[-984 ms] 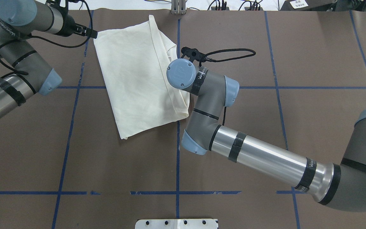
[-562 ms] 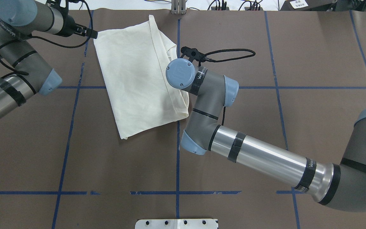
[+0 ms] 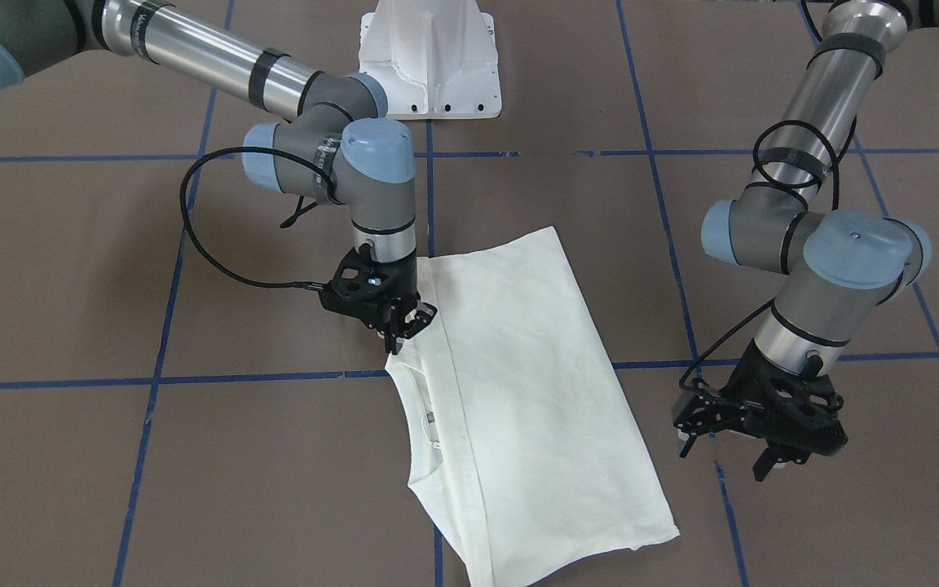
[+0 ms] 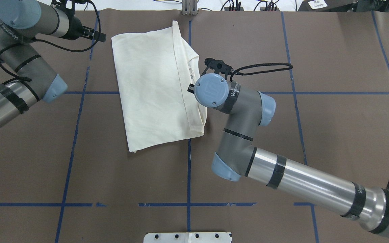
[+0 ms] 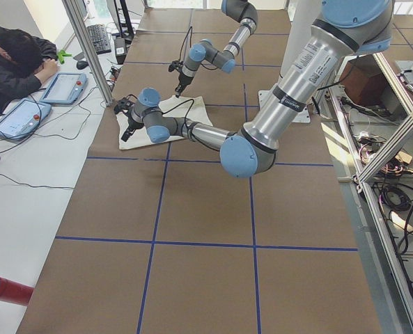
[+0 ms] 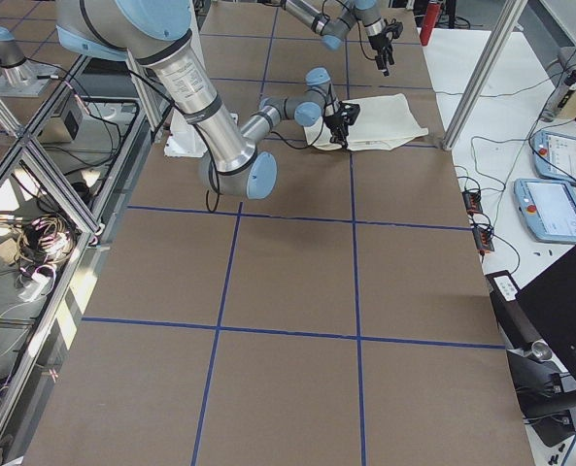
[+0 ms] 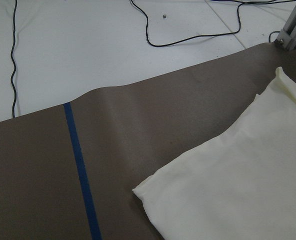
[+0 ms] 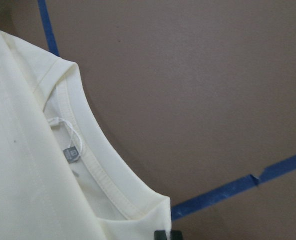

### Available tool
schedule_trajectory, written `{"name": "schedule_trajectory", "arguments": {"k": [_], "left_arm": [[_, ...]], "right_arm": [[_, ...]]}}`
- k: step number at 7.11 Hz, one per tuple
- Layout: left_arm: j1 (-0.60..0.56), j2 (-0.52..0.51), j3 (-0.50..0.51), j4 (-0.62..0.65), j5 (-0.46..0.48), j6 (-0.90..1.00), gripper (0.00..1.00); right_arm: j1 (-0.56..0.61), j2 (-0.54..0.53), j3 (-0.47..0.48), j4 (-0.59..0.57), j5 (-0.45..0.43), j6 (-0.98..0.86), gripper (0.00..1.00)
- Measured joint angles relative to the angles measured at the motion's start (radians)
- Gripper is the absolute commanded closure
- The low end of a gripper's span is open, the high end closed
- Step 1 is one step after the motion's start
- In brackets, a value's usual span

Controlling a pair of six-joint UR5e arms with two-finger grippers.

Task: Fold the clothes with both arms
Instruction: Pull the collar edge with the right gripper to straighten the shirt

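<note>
Brown and crossed by blue tape lines point(image 4: 188, 168), the table point(image 4: 333, 135) is carrying the shirt point(image 4: 150, 87) on the side far from my base, mostly left of the centre line in the overhead view. It is lying folded lengthwise, plain cream side up, with a long folded edge running down it and the collar point(image 8: 95, 165) peeking out on my right arm's side. I am pinching the shirt with my right gripper point(image 3: 406, 324): its fingers are pressed together on the cloth's edge beside the collar, and that bit of fabric is rising off the table to meet them. My right wrist camera is looking at the neckline, where a small grey tag point(image 8: 71, 154) is hanging on a thread. My left gripper point(image 3: 723, 459) is hovering with its fingers spread, holding nothing, near the far corner of the shirt's opposite long side and not touching it. My left wrist camera is showing that corner lying flat near a tape line. My white pedestal base point(image 3: 429, 57) is standing at the table's near edge.
</note>
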Motion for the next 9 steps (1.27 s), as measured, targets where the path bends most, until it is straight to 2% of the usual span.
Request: {"name": "schedule_trajectory", "arguments": {"k": [2, 3, 6, 9], "left_arm": [[0.002, 0.002, -0.014, 0.001, 0.000, -0.001, 0.00], [0.005, 0.008, -0.023, 0.001, 0.000, -0.001, 0.00], [0.013, 0.024, -0.048, 0.002, -0.003, -0.001, 0.00], [0.016, 0.073, -0.123, 0.012, -0.040, 0.005, 0.00]], "right_arm": [[-0.049, -0.146, 0.175, -0.008, -0.024, 0.001, 1.00], [-0.067, -0.193, 0.227, -0.008, -0.038, 0.001, 0.01], [-0.077, -0.243, 0.296, -0.029, -0.034, -0.053, 0.00], [-0.094, -0.207, 0.377, -0.174, -0.017, -0.342, 0.00]]}}
